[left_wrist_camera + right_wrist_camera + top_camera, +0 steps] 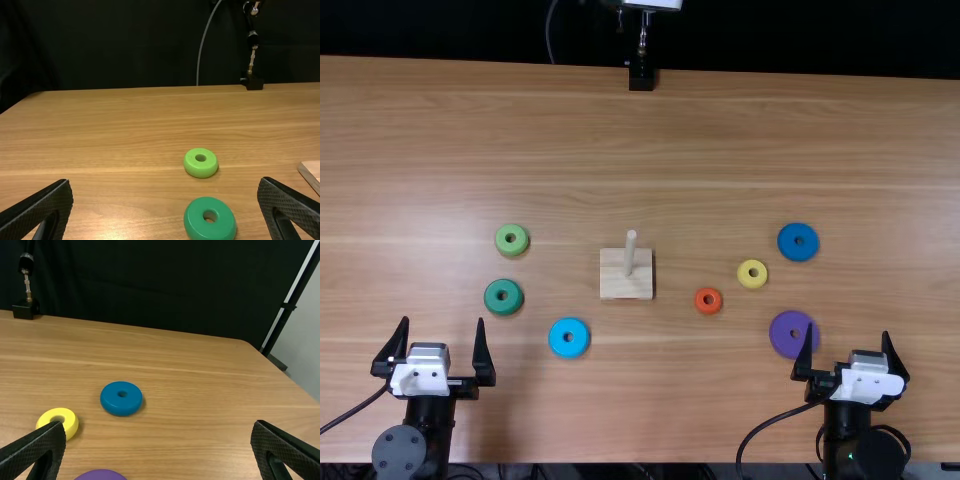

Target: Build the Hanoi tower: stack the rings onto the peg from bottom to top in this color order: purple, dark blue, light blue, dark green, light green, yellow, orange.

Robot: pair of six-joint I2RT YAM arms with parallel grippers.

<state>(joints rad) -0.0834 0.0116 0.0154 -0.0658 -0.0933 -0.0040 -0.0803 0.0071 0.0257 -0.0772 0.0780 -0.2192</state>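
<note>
Bench: light brown wood, rings lying flat on it. Both my grippers are at its near edge. Left gripper: toward the near left corner, fingers wide apart, nothing held. Right gripper: toward the near right corner, fingers likewise wide apart, nothing held. Black stand: at the far edge, about midway along.

Wooden block: mid-bench, bare peg standing on it. Purple ring: the right-hand ring nearest the near edge, partly behind one finger of my right gripper; the two are not touching. Dark blue ring: farther toward the right and far edges. Light blue ring: between block and near edge, left of the peg. Dark green ring: closer to the left edge. Light green ring: just beyond it, toward the far edge. Yellow ring: between orange and dark blue. Orange ring: nearest the block on its right.
</note>
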